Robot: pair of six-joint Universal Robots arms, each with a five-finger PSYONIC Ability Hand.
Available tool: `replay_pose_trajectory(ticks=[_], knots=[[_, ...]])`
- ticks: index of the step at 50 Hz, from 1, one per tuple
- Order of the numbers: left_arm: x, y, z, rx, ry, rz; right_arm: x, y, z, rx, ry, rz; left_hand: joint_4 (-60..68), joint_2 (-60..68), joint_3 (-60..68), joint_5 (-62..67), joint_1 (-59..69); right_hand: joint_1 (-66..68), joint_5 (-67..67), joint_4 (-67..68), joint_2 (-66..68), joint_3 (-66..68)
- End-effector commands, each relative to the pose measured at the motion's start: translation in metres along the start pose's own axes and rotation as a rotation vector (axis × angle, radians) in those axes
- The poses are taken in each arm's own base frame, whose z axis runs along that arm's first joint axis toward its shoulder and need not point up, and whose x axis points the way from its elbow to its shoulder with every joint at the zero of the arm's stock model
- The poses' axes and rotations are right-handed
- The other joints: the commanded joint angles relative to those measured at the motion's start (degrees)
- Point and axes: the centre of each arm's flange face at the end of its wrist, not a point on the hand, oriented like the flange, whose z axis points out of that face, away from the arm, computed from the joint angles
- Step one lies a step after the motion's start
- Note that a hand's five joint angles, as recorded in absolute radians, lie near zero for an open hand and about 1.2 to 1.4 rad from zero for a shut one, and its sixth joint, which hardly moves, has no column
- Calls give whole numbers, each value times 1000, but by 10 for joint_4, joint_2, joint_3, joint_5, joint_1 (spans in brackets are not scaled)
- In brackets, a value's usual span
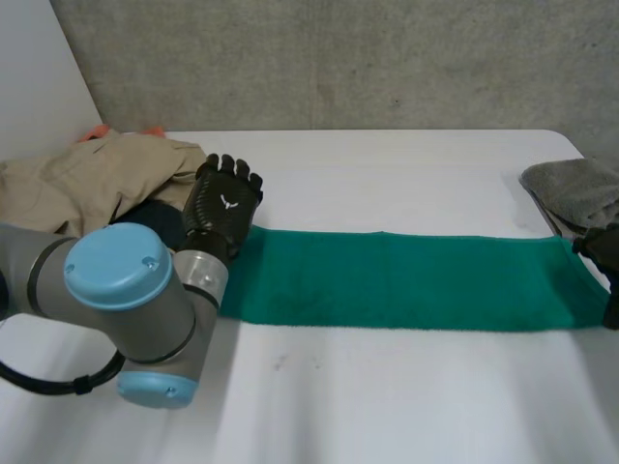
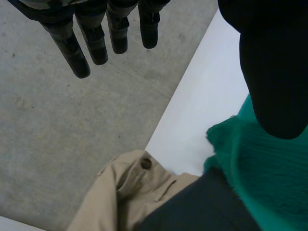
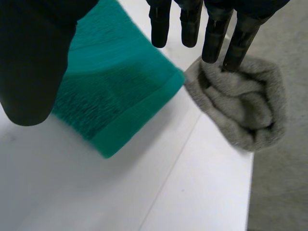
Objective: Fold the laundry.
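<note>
Across table (image 1: pixel 387 406), green towel (image 1: pixel 406 280) was laid flat, long axis side to side. Left hand (image 1: pixel 221 205) was held open at left end, right hand (image 3: pixel 33 62) open at right end. Each end was judged nearest its own hand.

White table (image 1: pixel 406 406) before a grey concrete wall (image 1: pixel 338 58).
The wall is rough and mottled; the floor (image 2: pixel 53 130) looks like the same grey concrete, and a white panel (image 1: pixel 29 77) stands beside the wall.
</note>
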Motion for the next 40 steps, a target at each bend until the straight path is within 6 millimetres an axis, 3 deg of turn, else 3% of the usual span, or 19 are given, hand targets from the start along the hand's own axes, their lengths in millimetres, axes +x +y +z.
replay_pose_trajectory(ticks=[1, 7, 12, 15, 18, 22, 28, 29, 32, 33, 36, 37, 39, 40], knots=[[4, 2, -5, -8, 16, -49, -8, 21, 22, -4, -31, 5, -17, -16, -19, -27, -11, 61, 36, 39, 46, 49], [6, 2, -5, -11, 20, -50, -10, 30, 38, 15, -12, -22, -17, -16, -19, -27, -11, 161, 136, 139, 147, 150], [7, 0, -7, -6, 22, -50, -4, 38, 51, 1, 22, -47, -17, -16, -19, -27, -11, 685, 659, 663, 670, 673], [6, 0, -7, -5, 19, -51, 10, 45, 52, -26, 91, -42, -17, -16, -19, -27, -11, 686, 661, 664, 671, 674], [6, -1, -8, -5, 21, -50, 55, 54, 50, -36, 273, -63, -17, -16, -19, -27, -11, 686, 661, 664, 671, 674], [-2, -8, -11, 12, 4, -55, 85, 47, 41, -33, 376, -155, -17, -16, -19, -27, -11, 686, 661, 664, 671, 674], [-12, -13, -16, 21, -12, -61, 101, 38, 38, -37, 425, -280, -17, -16, -19, -27, -11, 686, 661, 664, 671, 674], [-12, -13, -17, 20, -12, -59, 97, 36, 38, -30, 416, -299, -17, -16, -19, -27, -11, 686, 661, 664, 671, 674], [-13, -12, -19, 15, -11, -58, 72, 4, 38, 76, 372, -324, -17, -16, -19, -27, -11, 686, 661, 664, 671, 674], [-13, -12, -20, 14, -10, -60, 49, -27, 34, 177, 337, -333, -17, -16, -19, -27, -11, 686, 661, 664, 671, 674], [-14, -12, -23, 12, -9, -59, 16, -66, 23, 329, 281, -316, -17, -16, -19, -27, -11, 686, 661, 664, 671, 674], [-15, -13, -24, 15, -11, -60, -10, -89, 14, 433, 225, -310, -17, -16, -19, -27, -11, 686, 661, 664, 671, 674], [-16, -14, -26, 15, -13, -60, -31, -103, 6, 511, 173, -308, -17, -16, -19, -27, -11, 686, 661, 664, 671, 674], [-17, -14, -26, 16, -14, -60, -58, -120, -6, 602, 104, -321, -17, -16, -19, -27, -11, 686, 661, 664, 671, 674]])
